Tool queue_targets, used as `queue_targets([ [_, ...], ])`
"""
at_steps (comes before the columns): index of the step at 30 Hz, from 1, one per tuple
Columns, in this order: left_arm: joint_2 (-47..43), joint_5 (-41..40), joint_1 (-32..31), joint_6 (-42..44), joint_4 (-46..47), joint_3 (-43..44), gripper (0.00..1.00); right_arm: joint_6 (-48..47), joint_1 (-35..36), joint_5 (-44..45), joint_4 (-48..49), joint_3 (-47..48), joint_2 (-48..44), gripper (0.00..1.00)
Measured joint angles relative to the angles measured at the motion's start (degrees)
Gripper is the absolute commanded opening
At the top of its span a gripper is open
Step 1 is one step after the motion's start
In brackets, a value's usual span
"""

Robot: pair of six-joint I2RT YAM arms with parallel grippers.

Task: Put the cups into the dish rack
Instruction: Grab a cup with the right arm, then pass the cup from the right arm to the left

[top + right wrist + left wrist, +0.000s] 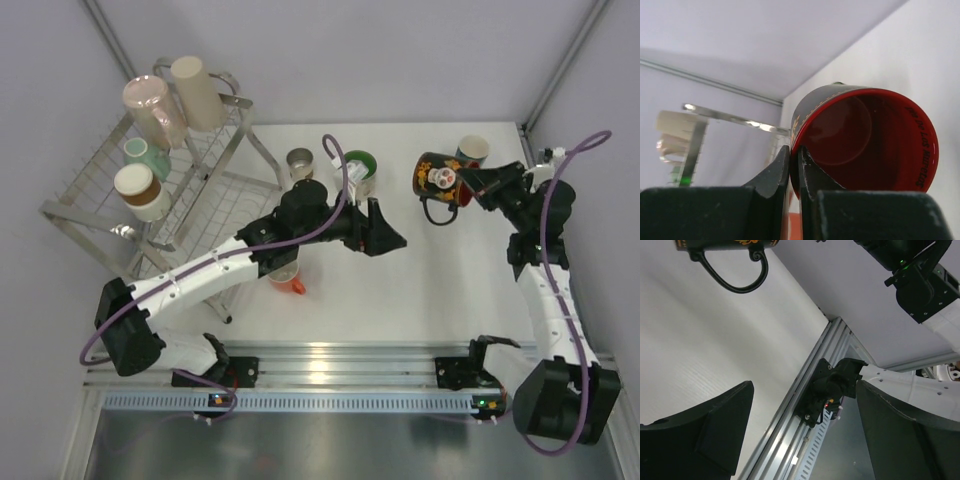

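The silver wire dish rack [205,205] stands at the back left and holds a pink cup [150,105], a beige cup [197,92], a teal cup [145,155] and a brown-banded cup [137,190]. On the table are a steel cup [299,162] and a green-inside white cup [358,170]. My right gripper [470,183] is shut on the rim of a black mug with a red inside [437,180], [865,145], one finger inside it and one outside [795,160]. My left gripper [395,240], [805,435] is open and empty mid-table; the mug's handle [735,270] shows above it.
Another cup [472,150] stands behind the black mug at the back right. An orange-handled white cup [287,278] lies partly hidden under my left arm. The aluminium rail with the arm bases [330,365] runs along the near edge. Frame posts stand in the back corners.
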Motion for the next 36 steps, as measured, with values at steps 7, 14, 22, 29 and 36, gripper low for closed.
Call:
queue_targets([
  [7, 2.78, 3.48, 0.0, -3.54, 7.39, 0.81, 0.94, 15.37, -1.86, -3.17, 12.13, 0.02, -7.58, 0.0],
  [14, 3.3, 3.58, 0.0, -4.13, 13.9, 1.53, 0.97, 26.05, -1.99, -5.73, 19.5, 0.2, -13.22, 0.0],
  [22, 6.69, 4.61, 0.0, -4.07, 23.04, 3.52, 0.96, 34.03, -1.95, -8.09, 22.51, 0.2, -15.32, 0.0],
  [29, 9.81, 4.92, 0.0, -3.45, 24.44, 5.16, 0.94, 37.13, -1.81, -8.59, 22.71, 0.2, -17.0, 0.0],
  [36, 12.07, 6.8, -0.02, -6.01, 30.27, 6.36, 0.81, 38.27, -1.81, -8.55, 22.93, 0.17, -17.81, 0.0],
])
